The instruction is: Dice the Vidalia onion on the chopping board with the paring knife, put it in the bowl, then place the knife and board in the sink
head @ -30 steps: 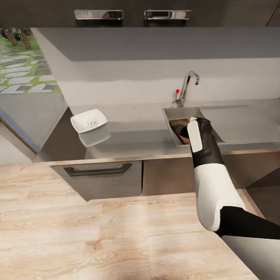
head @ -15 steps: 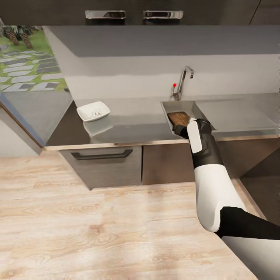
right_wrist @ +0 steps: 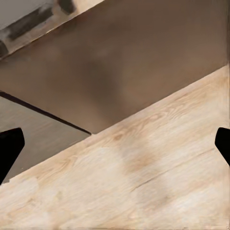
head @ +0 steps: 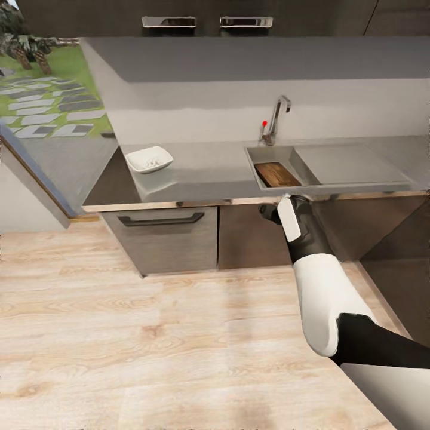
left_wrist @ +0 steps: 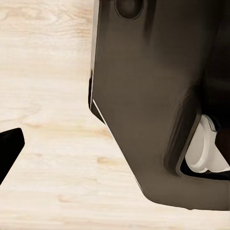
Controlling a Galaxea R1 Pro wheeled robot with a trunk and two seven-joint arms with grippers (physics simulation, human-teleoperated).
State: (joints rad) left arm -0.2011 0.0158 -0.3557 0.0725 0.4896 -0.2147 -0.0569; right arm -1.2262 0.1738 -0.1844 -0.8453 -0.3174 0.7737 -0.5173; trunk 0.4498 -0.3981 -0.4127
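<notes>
Floor (head: 149, 334) of pale wood planks lies nearest, running up to the dark cabinets (head: 251, 239). The right arm (head: 322, 286), white with a black forearm, reaches over it toward the cabinet front, and its gripper (head: 270, 212) sits just below the pale front edge of the countertop (head: 209, 173), in front of the sink. In the right wrist view the two dark fingertips (right_wrist: 9, 148) stand at opposite edges of the picture, well apart, with nothing between them but floor and cabinet door. In the left wrist view one dark fingertip (left_wrist: 8, 146) shows over the floor beside a dark part of the robot's body (left_wrist: 148, 96); whether that gripper is wide or narrow cannot be told.

Beyond the edge, the countertop is a glossy light grey slab. The white squarish bowl (head: 149, 159) stands on its left part, with small pale bits inside that are too small to make out. To the right, the chopping board (head: 277, 174), dark brown and wood-grained, lies inside the grey steel sink (head: 266, 154), with the flat drainboard (head: 346, 164) beside it. Behind the basin rises the chrome tap (head: 276, 116) with its red knob (head: 264, 124). Farthest up hang the dark wall cabinets (head: 209, 18).
</notes>
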